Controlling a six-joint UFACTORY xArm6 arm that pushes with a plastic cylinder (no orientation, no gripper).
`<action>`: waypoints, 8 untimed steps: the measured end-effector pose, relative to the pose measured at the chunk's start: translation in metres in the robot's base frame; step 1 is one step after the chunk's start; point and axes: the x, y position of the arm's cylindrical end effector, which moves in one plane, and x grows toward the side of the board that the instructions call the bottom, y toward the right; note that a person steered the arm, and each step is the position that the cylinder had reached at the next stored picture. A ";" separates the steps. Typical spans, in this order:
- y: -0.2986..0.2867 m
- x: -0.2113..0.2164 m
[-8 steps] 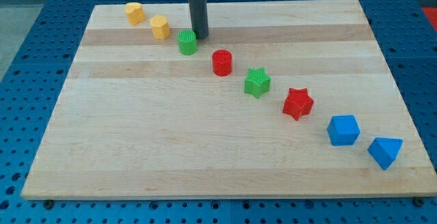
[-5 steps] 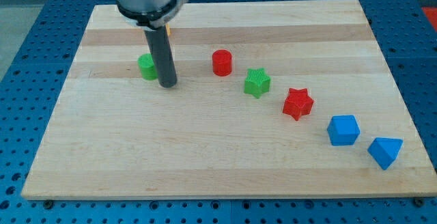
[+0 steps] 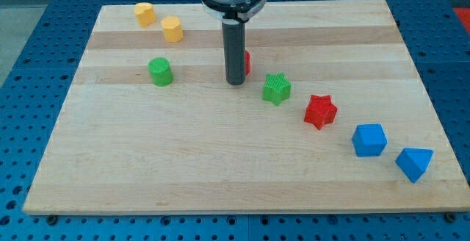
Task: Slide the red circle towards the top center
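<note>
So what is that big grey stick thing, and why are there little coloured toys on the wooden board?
That stick is the end of a robot arm. It has no hand, only a dark rod, and its bottom end, my tip, slides on the wooden board to push blocks. Nothing is held. One camera looks down at the board from in front.

My tip sits right in front of the red circle, hiding most of it. To the view's left stand a green circle and two yellow blocks. Going toward the view's bottom right are a green star, a red star and two blue blocks.
</note>
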 end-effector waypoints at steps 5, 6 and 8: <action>0.029 -0.056; 0.029 -0.067; 0.029 -0.092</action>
